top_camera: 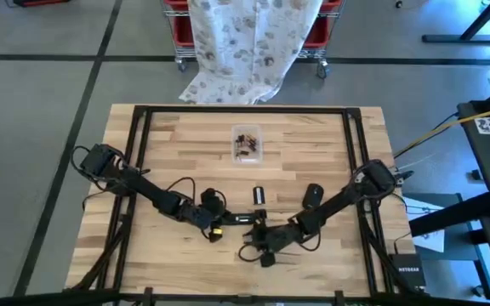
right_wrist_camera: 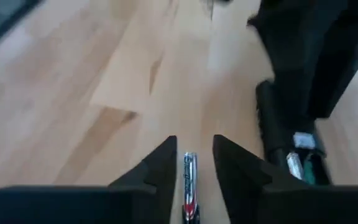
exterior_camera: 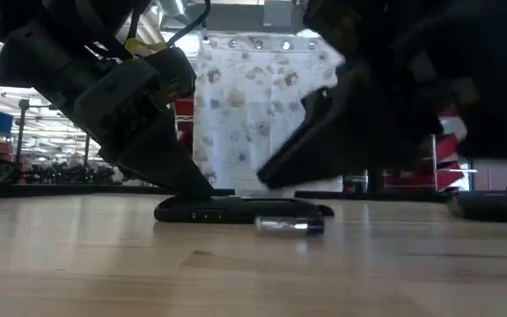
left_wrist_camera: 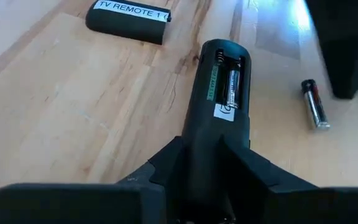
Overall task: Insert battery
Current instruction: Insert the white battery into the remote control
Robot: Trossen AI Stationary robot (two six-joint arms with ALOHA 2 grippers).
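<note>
Remote (left_wrist_camera: 219, 106): black, lying flat on the wooden desk (top_camera: 185, 144), battery compartment uncovered and facing up; one cell already seated in it.

Left gripper (left_wrist_camera: 197, 171): fingers closed on the near end of the remote, pinning it to the desk.

Loose battery (right_wrist_camera: 189, 186): lying on its side on the desk just beside the remote, not touching it; also seen at (left_wrist_camera: 314, 104) and (exterior_camera: 289, 226).

Right gripper (right_wrist_camera: 190, 171): low over the desk beside the remote, fingers (right_wrist_camera: 160, 171) narrowly parted, one on each side of the loose battery; contact cannot be told.

Battery cover (left_wrist_camera: 128, 18): labelled "TV REMOTE 1", beyond the remote's far end.

Clear box (top_camera: 247, 144): small parts inside, well apart from the remote, toward the desk's far edge.
</note>
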